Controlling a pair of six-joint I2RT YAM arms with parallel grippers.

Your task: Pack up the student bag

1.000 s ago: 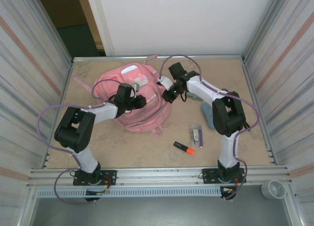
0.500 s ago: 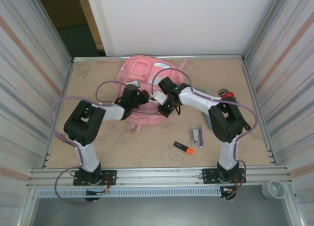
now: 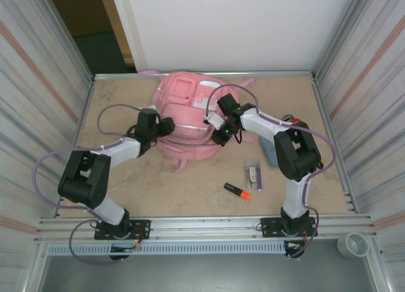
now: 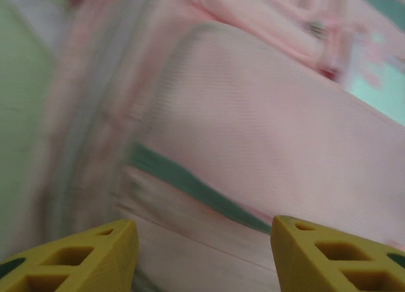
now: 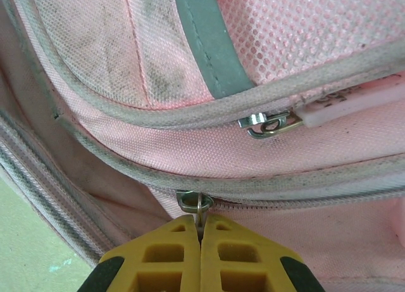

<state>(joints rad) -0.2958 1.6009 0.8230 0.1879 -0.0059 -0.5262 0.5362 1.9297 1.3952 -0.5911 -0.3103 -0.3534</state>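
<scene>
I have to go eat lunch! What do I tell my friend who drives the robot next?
The left hand is open and empty beside the student bag.
The right hand is shut on a zip pull on the bag's front.
The bag lies at the far middle of the table.
The orange highlighter and small clear packet lie outside it. Nothing seen packed yet.
To do: unzip, pack them.

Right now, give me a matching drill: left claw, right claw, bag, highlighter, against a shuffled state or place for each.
1 left claw
2 right claw
3 bag
4 highlighter

A orange-tipped, lying on the bare table
B shut on a zip pull
C pink, at the far edge
D open, facing pink fabric

Pairs: 1-D, 2-B, 3-C, 4-A
</scene>
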